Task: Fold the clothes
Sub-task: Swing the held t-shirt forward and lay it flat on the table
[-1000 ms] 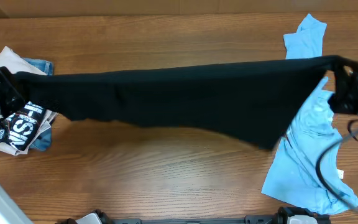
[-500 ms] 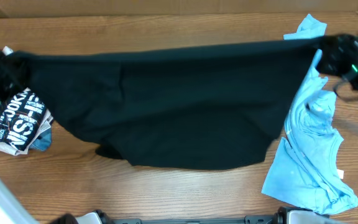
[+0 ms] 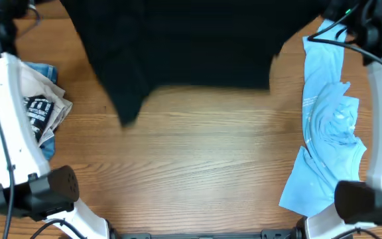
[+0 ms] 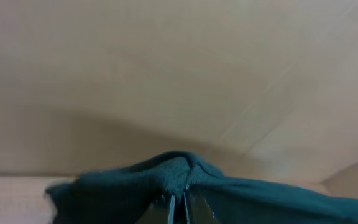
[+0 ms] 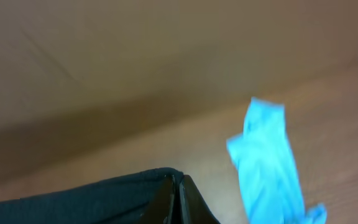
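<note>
Above the table [image 3: 197,166], far side, the black tee [image 3: 178,46] hangs between left gripper [image 4: 178,202] and right gripper [image 5: 176,190], each clamped on a corner; lower both evenly, taut (clear of the blue tee [image 3: 327,126]).

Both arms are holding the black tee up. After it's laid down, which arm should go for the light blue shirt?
Right, probably. The light blue shirt lies on the robot's right side, near the right end effector, which is shut on the black tee. The left end effector grips the opposite end.
</note>
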### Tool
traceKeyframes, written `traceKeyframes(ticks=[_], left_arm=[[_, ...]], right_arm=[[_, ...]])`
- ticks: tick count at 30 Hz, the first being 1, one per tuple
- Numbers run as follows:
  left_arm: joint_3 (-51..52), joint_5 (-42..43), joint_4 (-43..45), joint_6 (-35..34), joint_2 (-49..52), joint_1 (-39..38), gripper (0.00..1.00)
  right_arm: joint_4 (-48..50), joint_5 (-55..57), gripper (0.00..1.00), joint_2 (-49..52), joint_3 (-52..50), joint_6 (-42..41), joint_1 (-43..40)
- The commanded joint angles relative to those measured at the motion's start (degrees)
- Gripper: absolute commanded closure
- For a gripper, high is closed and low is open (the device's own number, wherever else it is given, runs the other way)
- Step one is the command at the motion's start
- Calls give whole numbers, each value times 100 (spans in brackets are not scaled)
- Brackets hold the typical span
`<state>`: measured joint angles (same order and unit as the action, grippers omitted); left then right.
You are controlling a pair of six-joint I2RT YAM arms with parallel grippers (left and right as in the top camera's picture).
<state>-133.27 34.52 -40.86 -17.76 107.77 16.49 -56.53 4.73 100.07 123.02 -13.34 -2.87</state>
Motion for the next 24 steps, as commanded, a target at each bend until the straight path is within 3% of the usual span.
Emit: traceKeyframes(ticks=[1,5,9,12,15,24], left_arm=[[-826,39,-317,-173,-647,590,96],[-833,490,-2100,629,-737,535,96],[-562,-149,-4194,1401,-564,129,96],[105,-575,-5051,1759,-190,-398,96],[1102,-800,-5230,2096,136,-780,96],[3840,-1620,-4806,2096,520,-964,96]], right_arm=[[-245,1069,96,-627,667,-125,-107],[-1346,1064,96,-595,546,-184,-107],[-2205,949,96,-387,164,-302,-105],[-2699,852,96,-92,-533,-297,-105],[-2695,848,96,101,-1508,-299,-105],[-1838,551,96,175,-4170,-481,-107]])
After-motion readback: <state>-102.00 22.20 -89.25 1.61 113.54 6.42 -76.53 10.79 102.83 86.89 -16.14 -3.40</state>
